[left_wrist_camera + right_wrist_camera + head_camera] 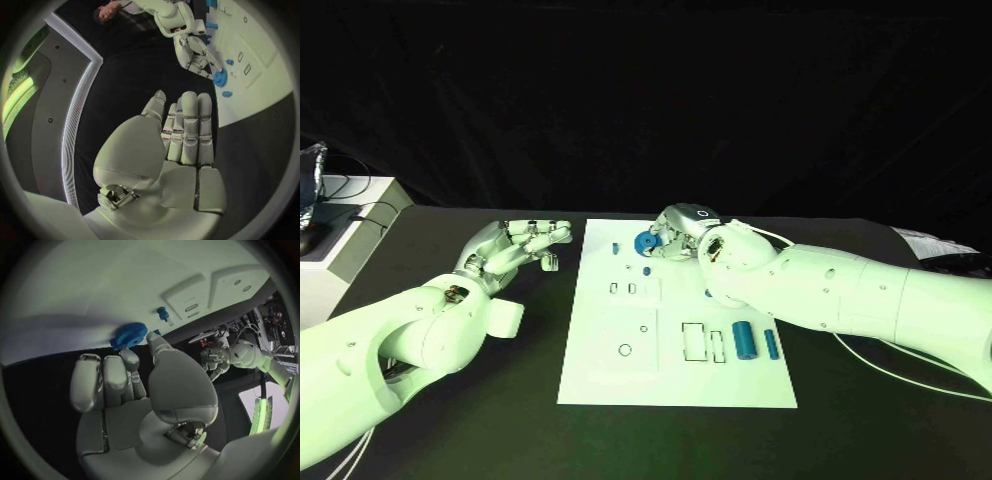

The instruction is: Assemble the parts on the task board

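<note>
At the far edge of the flat white task board, the robot's right hand pinches a round blue gear-like part, probably lining it up, while the left hand waits empty beside the board, fingers partly bent and close together.
</note>
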You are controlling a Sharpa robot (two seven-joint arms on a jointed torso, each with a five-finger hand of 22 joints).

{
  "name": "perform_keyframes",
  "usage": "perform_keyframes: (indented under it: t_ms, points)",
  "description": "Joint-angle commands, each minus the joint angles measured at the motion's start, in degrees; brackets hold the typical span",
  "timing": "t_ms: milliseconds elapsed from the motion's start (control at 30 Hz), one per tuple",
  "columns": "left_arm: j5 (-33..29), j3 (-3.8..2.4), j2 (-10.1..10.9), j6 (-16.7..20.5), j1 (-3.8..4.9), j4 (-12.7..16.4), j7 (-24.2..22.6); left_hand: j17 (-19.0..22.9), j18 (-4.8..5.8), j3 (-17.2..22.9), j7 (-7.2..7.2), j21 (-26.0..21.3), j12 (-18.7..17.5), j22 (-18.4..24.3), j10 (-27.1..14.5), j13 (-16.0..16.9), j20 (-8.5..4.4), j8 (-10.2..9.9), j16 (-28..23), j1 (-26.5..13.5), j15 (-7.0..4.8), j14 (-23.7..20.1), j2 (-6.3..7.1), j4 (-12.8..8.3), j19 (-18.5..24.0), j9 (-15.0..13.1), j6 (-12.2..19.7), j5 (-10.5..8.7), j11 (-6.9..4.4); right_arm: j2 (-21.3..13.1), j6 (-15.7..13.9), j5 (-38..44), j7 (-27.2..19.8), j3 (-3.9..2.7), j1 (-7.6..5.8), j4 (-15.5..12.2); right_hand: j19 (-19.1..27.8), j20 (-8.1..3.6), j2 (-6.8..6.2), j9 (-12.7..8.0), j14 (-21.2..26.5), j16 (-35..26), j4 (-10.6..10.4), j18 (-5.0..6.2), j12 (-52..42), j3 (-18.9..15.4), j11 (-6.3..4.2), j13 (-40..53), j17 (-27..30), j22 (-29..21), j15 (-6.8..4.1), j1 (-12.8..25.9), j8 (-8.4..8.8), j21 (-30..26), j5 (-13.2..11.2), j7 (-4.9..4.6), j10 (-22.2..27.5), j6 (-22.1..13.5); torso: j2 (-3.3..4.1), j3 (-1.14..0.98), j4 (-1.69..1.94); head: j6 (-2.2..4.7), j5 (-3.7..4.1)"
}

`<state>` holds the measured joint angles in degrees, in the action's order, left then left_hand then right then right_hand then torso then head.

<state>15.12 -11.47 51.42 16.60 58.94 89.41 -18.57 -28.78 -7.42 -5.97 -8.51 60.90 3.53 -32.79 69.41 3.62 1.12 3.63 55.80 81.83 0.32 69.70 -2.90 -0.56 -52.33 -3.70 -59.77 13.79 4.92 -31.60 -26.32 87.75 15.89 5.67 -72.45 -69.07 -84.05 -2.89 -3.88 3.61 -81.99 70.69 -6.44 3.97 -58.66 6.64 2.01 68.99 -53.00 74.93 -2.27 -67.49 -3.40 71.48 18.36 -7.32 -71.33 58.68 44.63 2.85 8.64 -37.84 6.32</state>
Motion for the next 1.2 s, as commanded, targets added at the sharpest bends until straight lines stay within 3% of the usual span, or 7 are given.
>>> perform_keyframes:
  t_ms: [33, 133, 400, 733, 833, 1067, 1200]
  points:
    - [0.13, -0.05, -0.09, -0.68, 0.01, 0.03, -0.17, 0.10, -0.81, 0.28, 0.05, 0.41, 0.14, 0.06, -0.31, -0.03, 0.07, 0.05, 0.36, -0.14, 0.22, -0.32, 0.03, 0.02, 0.42, 0.00, 0.28, 0.21, 0.06, -0.22, 1.04, -2.60, -2.45, 0.04, 0.09, -0.35, -2.40, -0.62, 3.15, 0.06, 0.01, 0.27, 1.26, -0.16, -0.58, 0.98, -0.57, 0.55, -0.17, 10.23, -0.68, -0.30, -0.25, 0.54, 1.16, -0.39, -0.34, 1.84, 0.01, -0.01, 0.02, -0.09, -0.08]
    - [0.13, -0.05, -0.10, -0.65, 0.01, -0.01, -0.16, 0.10, -0.81, 0.29, 0.04, 0.41, 0.14, 0.07, -0.32, -0.03, 0.07, 0.05, 0.36, -0.13, 0.22, -0.32, 0.03, 0.01, 0.42, 0.01, 0.29, 0.21, 0.06, -0.25, 1.54, -3.09, -2.47, 0.04, 0.11, -0.24, -2.41, -0.72, 4.20, 0.07, -0.01, 0.32, 2.11, -0.24, -0.62, 2.39, -0.59, 0.92, -0.27, 10.25, -0.69, 0.09, -0.27, 0.67, 1.60, -0.43, -0.41, 1.70, 0.03, 0.01, -0.04, -0.06, -0.05]
    - [0.13, -0.05, -0.11, -0.62, 0.01, -0.02, -0.14, 0.11, -0.83, 0.36, 0.03, 0.43, 0.13, 0.09, -0.35, -0.03, 0.08, 0.06, 0.37, -0.09, 0.22, -0.31, 0.03, -0.02, 0.43, 0.00, 0.30, 0.18, 0.07, -0.05, 4.83, -3.04, -0.27, 0.04, 0.13, 0.56, -2.35, -0.34, 1.32, 0.08, 0.02, 0.54, 3.58, -0.11, 0.23, -0.65, -0.22, 1.03, -0.52, 10.22, -0.21, 1.95, -0.26, 0.62, 2.48, -0.95, 0.07, -0.45, 0.00, -0.01, -0.03, -0.05, 0.11]
    - [0.13, -0.05, -0.05, -0.61, 0.01, 0.03, -0.10, 0.11, -0.83, 0.36, 0.03, 0.43, 0.13, 0.09, -0.35, -0.03, 0.08, 0.06, 0.37, -0.09, 0.22, -0.31, 0.03, -0.02, 0.43, 0.00, 0.30, 0.18, 0.07, -0.50, 6.63, -2.19, 1.20, 0.05, 0.13, 0.26, -2.35, -0.19, 0.68, 0.10, 0.04, 0.59, 3.63, -0.04, 0.32, -2.48, -0.15, 1.02, -0.55, 10.22, -0.14, 1.39, -0.29, 0.61, 2.51, -1.00, 0.13, -0.72, 0.01, -0.02, -0.08, 0.09, 0.15]
    - [0.13, -0.05, -0.02, -0.61, 0.01, 0.04, -0.11, 0.13, -0.84, 0.46, 0.02, 0.47, 0.14, 0.14, -0.36, -0.03, 0.09, 0.07, 0.38, -0.05, 0.23, -0.32, 0.07, -0.08, 0.44, 0.00, 0.33, 0.19, 0.08, -1.39, 4.50, -1.85, 0.84, 0.05, 0.16, -0.97, -2.36, -0.20, 0.23, 0.10, 0.04, 0.57, 3.80, -0.05, 0.27, -2.50, -0.17, 1.03, -0.53, 10.23, -0.15, 1.03, -0.28, 0.65, 2.63, -0.98, 0.06, -0.65, 0.02, -0.06, -0.02, 0.11, 0.19]
    - [0.13, -0.05, 0.09, -0.56, 0.01, 0.03, -0.26, 0.13, -0.85, 0.49, 0.02, 0.48, 0.14, 0.15, -0.36, -0.03, 0.09, 0.07, 0.38, -0.04, 0.24, -0.32, 0.09, -0.10, 0.44, 0.00, 0.34, 0.19, 0.09, -5.16, -6.08, -4.24, -3.04, -0.12, 0.20, -4.79, -2.41, -0.24, -0.20, 0.10, 0.05, 0.58, 4.04, -0.06, 0.10, -2.18, -0.25, 1.13, -0.53, 10.24, -0.21, 0.38, -0.28, 0.73, 4.26, -0.92, -0.18, -0.40, -0.08, -0.06, -0.21, 0.29, 0.23]
    - [0.12, -0.05, 0.16, -0.49, 0.01, -0.06, -0.40, 0.15, -0.85, 0.51, 0.05, 0.48, 0.14, 0.18, -0.37, -0.03, 0.10, 0.07, 0.37, -0.08, 0.23, -0.34, 0.11, -0.11, 0.46, 0.00, 0.31, 0.19, 0.08, -8.40, -9.72, -8.68, -6.84, -0.50, 0.08, -7.78, -2.30, -0.26, -0.14, 0.10, 0.15, 0.30, 4.94, 0.00, 0.52, -1.76, -0.27, 0.90, -0.20, 10.15, -0.26, -0.94, -0.30, 0.37, 4.03, -0.94, 0.10, -0.17, -0.09, -0.09, -0.25, 0.51, 0.42]
